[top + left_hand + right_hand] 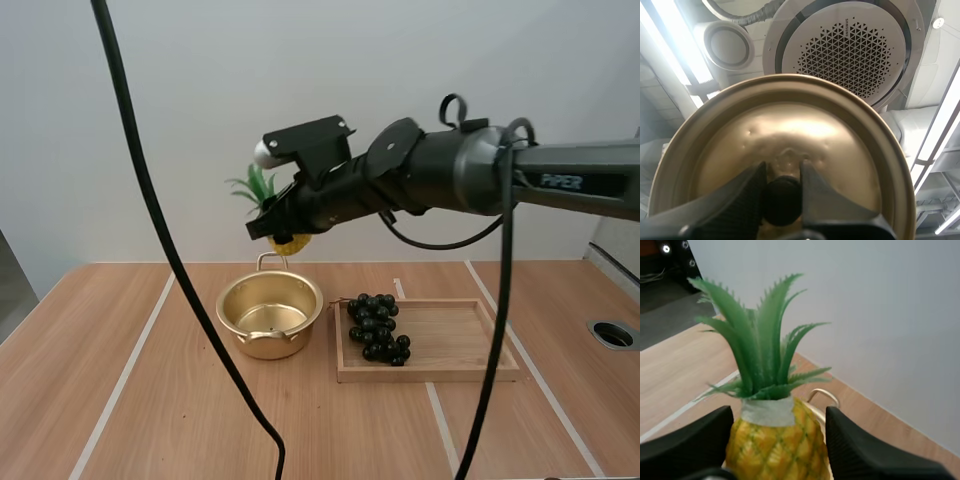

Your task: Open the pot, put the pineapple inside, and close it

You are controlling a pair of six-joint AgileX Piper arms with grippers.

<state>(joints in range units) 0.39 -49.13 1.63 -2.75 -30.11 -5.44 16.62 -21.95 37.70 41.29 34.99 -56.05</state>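
An open golden pot [270, 312] stands on the wooden table, left of the tray. My right gripper [283, 225] hangs in the air just above and behind the pot, shut on a yellow pineapple [290, 243] whose green leaves [256, 187] stick out to the left. In the right wrist view the pineapple [777, 442] sits between the two fingers [860, 450], with a pot handle [822, 396] behind it. My left gripper [782, 192] is shut on the black knob [782, 200] of the golden lid [785, 145], held up toward the ceiling.
A shallow wooden tray [450, 345] lies right of the pot, with a bunch of dark grapes [377, 327] on its left part. A round hole [612, 334] is set in the table at the far right. White lines cross the tabletop.
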